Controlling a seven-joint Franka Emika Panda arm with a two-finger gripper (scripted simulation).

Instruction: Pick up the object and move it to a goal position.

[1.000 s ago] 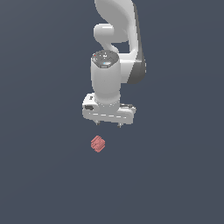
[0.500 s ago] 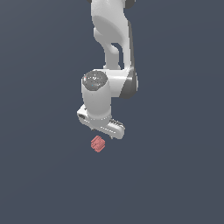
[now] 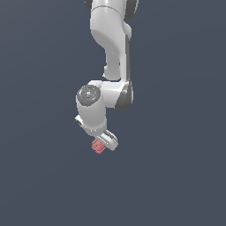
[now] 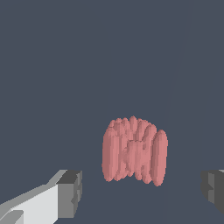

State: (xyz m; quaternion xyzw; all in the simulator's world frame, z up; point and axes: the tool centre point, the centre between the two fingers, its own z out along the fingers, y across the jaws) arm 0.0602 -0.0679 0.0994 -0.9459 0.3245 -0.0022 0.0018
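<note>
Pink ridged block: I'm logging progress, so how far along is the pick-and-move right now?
Done: the approach. The gripper sits right over the pink ridged block, which lies between the two open fingertips in the wrist view, a gap on each side. In hand: lining up the grasp; the jaws have not closed. Left: close, lift, and carry it to the goal, which no view marks.

Gripper (image 4: 142,192) fingers (image 4: 70,192) spread wide, open gaps on both sides of the ridged block (image 4: 134,151) between them, bare tabletop (image 3: 176,176) all around, only the block obstructs
</note>
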